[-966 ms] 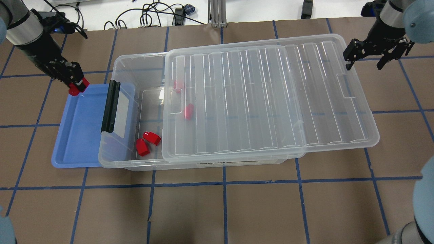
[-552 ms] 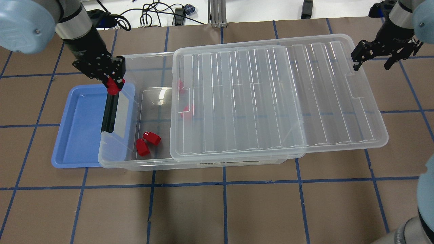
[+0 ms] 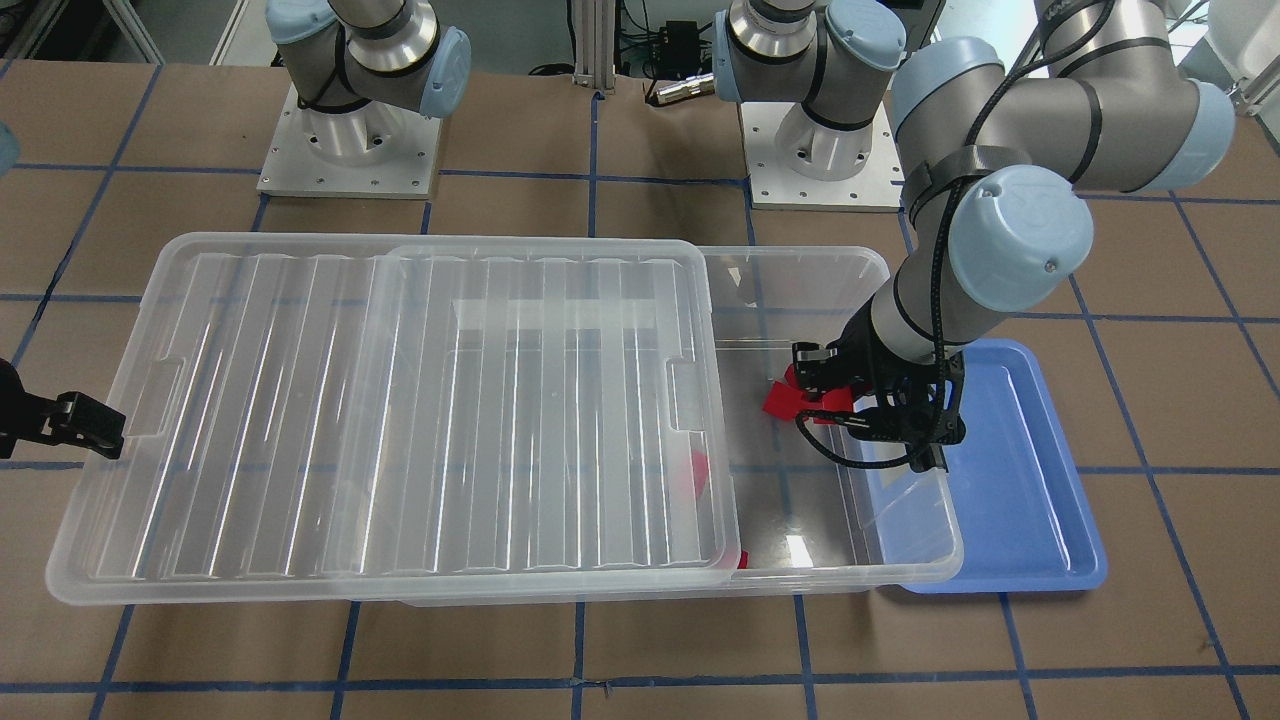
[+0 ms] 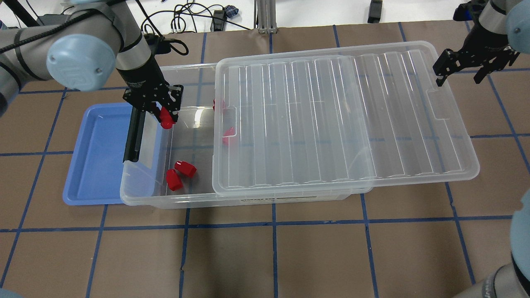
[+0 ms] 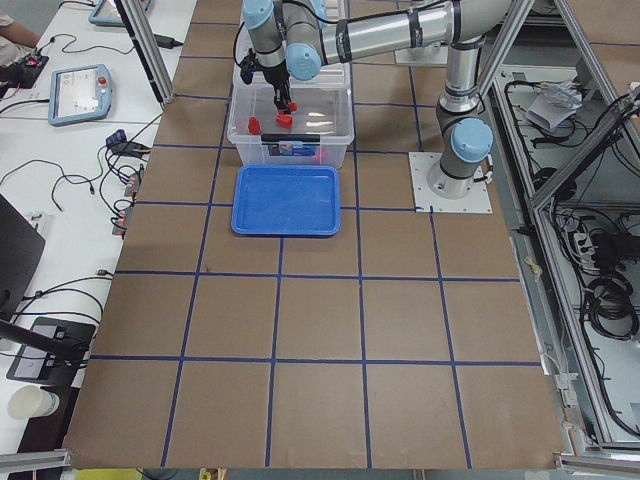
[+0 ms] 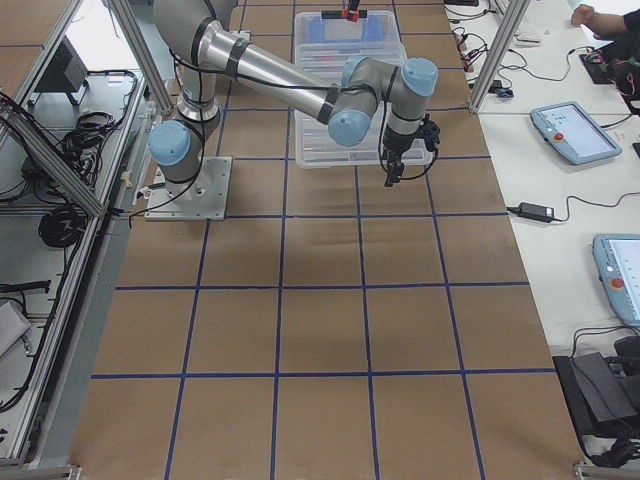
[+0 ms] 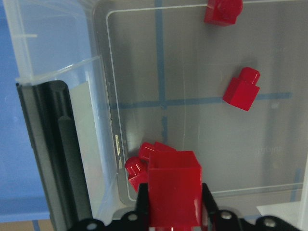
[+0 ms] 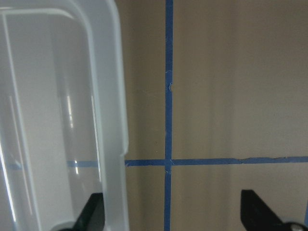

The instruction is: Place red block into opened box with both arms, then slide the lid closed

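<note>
Blue tray [image 4: 95,157]: one, shallow, tucked partly under the box's left end.
Box [image 4: 165,203]: one, clear, with a black latch bar [image 4: 134,134] at the left end, which is uncovered.
Left gripper [image 4: 165,115]: one, clamped on the red block [image 7: 174,185].
Red block: a small, glossy, squarish piece, held above the box's open end just inside the latch wall.
Loose red blocks [image 4: 174,180]: four on the box floor, two in the open part and two under the lid's edge.
Lid [image 4: 310,124]: one, ribbed, translucent, overhanging the box's right end.
Right gripper [image 4: 459,72]: one, jaws spread, empty, at the lid's far right corner.
</note>
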